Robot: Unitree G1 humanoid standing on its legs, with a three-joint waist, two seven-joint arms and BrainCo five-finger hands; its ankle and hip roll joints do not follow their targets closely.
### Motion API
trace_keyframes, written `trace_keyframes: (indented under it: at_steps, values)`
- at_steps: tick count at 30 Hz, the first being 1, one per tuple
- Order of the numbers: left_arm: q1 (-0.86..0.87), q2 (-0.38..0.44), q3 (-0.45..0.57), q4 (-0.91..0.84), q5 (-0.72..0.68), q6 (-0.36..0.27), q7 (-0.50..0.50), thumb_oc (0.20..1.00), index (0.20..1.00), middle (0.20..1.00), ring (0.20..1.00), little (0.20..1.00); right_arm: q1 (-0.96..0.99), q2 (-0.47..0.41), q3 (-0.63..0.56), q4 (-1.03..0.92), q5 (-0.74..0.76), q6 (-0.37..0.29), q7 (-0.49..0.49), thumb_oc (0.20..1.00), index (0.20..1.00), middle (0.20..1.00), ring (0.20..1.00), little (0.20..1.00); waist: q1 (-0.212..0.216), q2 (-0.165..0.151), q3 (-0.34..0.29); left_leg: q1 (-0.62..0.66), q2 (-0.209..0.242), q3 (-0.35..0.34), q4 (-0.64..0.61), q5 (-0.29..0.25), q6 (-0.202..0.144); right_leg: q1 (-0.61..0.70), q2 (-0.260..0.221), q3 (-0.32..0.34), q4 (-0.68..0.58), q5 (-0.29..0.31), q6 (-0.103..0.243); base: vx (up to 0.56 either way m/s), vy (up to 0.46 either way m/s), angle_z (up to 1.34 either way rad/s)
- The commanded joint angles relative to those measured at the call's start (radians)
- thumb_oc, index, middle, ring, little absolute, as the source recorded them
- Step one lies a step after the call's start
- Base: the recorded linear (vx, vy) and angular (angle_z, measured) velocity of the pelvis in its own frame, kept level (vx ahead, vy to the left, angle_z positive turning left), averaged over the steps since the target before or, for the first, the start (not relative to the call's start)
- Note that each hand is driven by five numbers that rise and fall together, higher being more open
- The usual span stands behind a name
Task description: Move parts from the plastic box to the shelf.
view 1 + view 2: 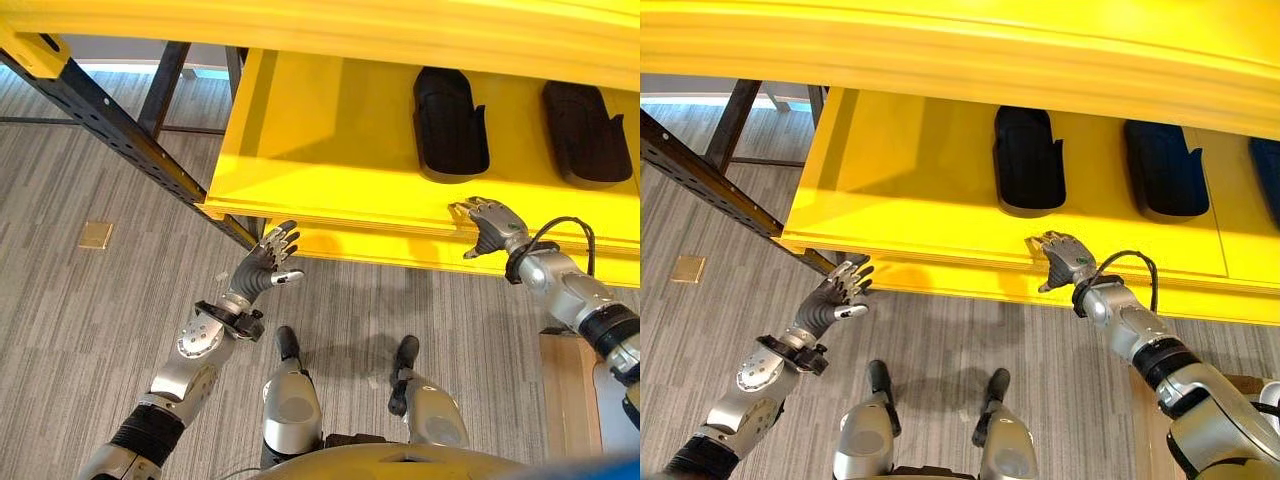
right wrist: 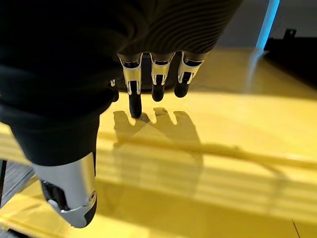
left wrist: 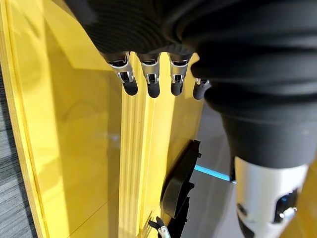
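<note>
Two black moulded parts (image 1: pixel 450 125) (image 1: pixel 585 132) lie side by side on the yellow shelf (image 1: pixel 320 150); a third dark part (image 1: pixel 1268 180) peeks in further right. My right hand (image 1: pixel 490 225) hovers at the shelf's front edge, just in front of the nearer part, fingers relaxed and holding nothing; the right wrist view has its fingertips (image 2: pixel 157 91) over bare yellow board. My left hand (image 1: pixel 268 262) is raised below the shelf's front left corner, fingers spread, empty. Past its fingertips (image 3: pixel 151 89), the left wrist view looks along the shelf to a black part (image 3: pixel 178 181).
A dark perforated metal rack upright (image 1: pixel 120 135) slants under the shelf at the left. A small brass plate (image 1: pixel 96 235) is set in the grey carpet floor. A pale wooden surface (image 1: pixel 565 390) stands at the lower right beside my right arm.
</note>
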State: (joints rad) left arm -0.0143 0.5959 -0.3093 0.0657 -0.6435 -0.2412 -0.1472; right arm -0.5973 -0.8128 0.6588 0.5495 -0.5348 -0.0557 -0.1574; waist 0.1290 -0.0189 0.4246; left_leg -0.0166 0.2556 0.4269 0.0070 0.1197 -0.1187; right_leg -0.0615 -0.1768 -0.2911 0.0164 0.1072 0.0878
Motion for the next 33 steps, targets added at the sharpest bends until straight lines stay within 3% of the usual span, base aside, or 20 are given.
trace_keyframes:
  at_steps: [1, 10, 13, 15, 33]
  values:
    - [-0.033, -0.017, -0.016, -0.026, 0.015, -0.023, -0.024, 1.000, 1.000, 1.000, 1.000, 1.000, -0.091, 0.001, 0.043, 0.064, -0.028, 0.029, 0.016, 1.000, 1.000, 1.000, 1.000, 1.000, 0.033, 0.020, -0.004, -0.040, 0.020, -0.084, 0.091, -0.064, -0.012, -0.023, -0.054, -0.046, 0.196, -0.156, 0.067, 0.00, 0.000, 0.00]
    - [-0.044, -0.035, -0.028, -0.008, 0.044, -0.018, -0.012, 1.000, 1.000, 1.000, 1.000, 1.000, -0.203, 0.017, 0.088, 0.117, -0.022, 0.009, 0.056, 1.000, 1.000, 1.000, 1.000, 1.000, 0.048, 0.044, 0.001, -0.053, 0.016, -0.093, 0.096, -0.062, -0.015, -0.042, -0.066, -0.055, 0.222, -0.163, 0.064, 0.01, 0.008, 0.00]
    - [-0.040, -0.038, -0.028, -0.002, 0.038, -0.018, -0.017, 1.000, 1.000, 1.000, 1.000, 1.000, -0.211, 0.034, 0.087, 0.127, -0.015, 0.032, 0.074, 1.000, 1.000, 1.000, 1.000, 1.000, 0.050, 0.048, -0.001, -0.053, 0.013, -0.097, 0.100, -0.066, -0.014, -0.042, -0.069, -0.055, 0.229, -0.167, 0.062, 0.04, 0.010, 0.01]
    - [-0.030, -0.043, -0.026, 0.003, 0.039, -0.024, -0.025, 1.000, 1.000, 1.000, 1.000, 1.000, -0.206, 0.053, 0.074, 0.148, 0.093, 0.072, 0.099, 1.000, 1.000, 1.000, 1.000, 1.000, 0.051, 0.052, -0.003, -0.051, 0.013, -0.097, 0.098, -0.064, -0.014, -0.043, -0.071, -0.056, 0.234, -0.167, 0.060, 0.05, 0.010, 0.01]
    - [-0.061, -0.058, -0.065, -0.001, 0.032, -0.006, 0.006, 1.000, 1.000, 1.000, 1.000, 1.000, -0.272, 0.126, -0.023, 0.237, 0.128, 0.110, 0.054, 1.000, 1.000, 1.000, 1.000, 1.000, 0.047, 0.070, -0.005, -0.055, 0.008, -0.105, 0.109, -0.066, -0.011, -0.051, -0.071, -0.054, 0.254, -0.170, 0.050, 0.00, 0.001, 0.00]
